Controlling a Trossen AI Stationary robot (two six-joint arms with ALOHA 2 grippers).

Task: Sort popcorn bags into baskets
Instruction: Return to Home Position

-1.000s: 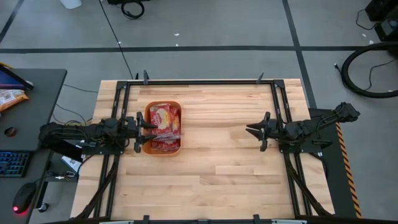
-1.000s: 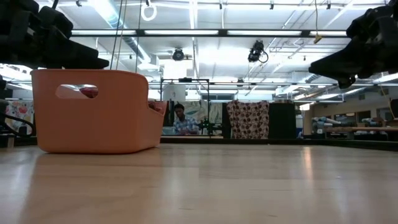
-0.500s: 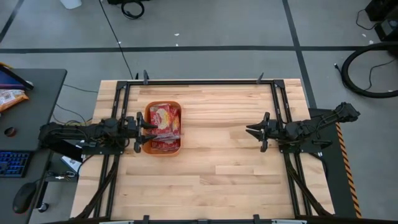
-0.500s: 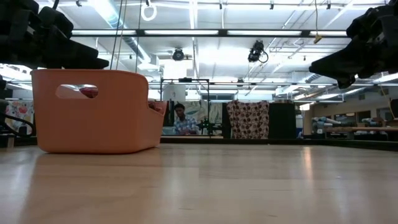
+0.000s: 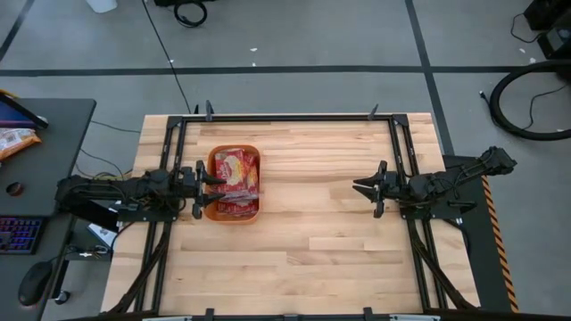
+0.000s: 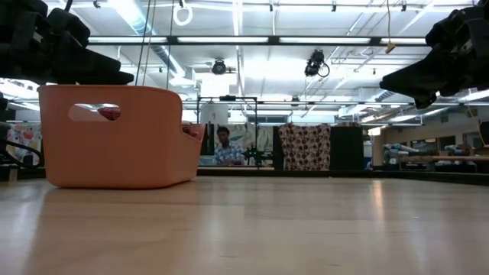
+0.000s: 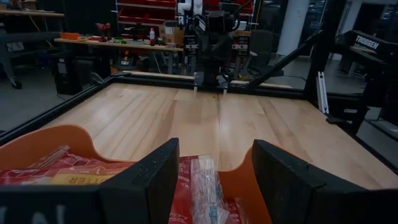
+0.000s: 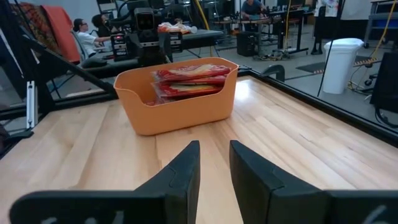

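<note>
The orange basket (image 5: 234,185) stands on the table's left half and holds several red popcorn bags (image 5: 235,169); it also shows in the right wrist view (image 8: 180,93) and the low view (image 6: 114,136). My left gripper (image 5: 207,185) is open above the basket's left rim, with bags (image 7: 202,186) below its fingers. My right gripper (image 5: 364,187) is open and empty over the table's right half, pointing toward the basket.
Black rails (image 5: 285,118) frame the wooden table. A desk with a keyboard (image 5: 18,234) and a paler packet (image 5: 16,139) stands off the table's left. Bare wood (image 5: 312,241) lies between the basket and my right gripper. People sit in the room behind (image 6: 223,145).
</note>
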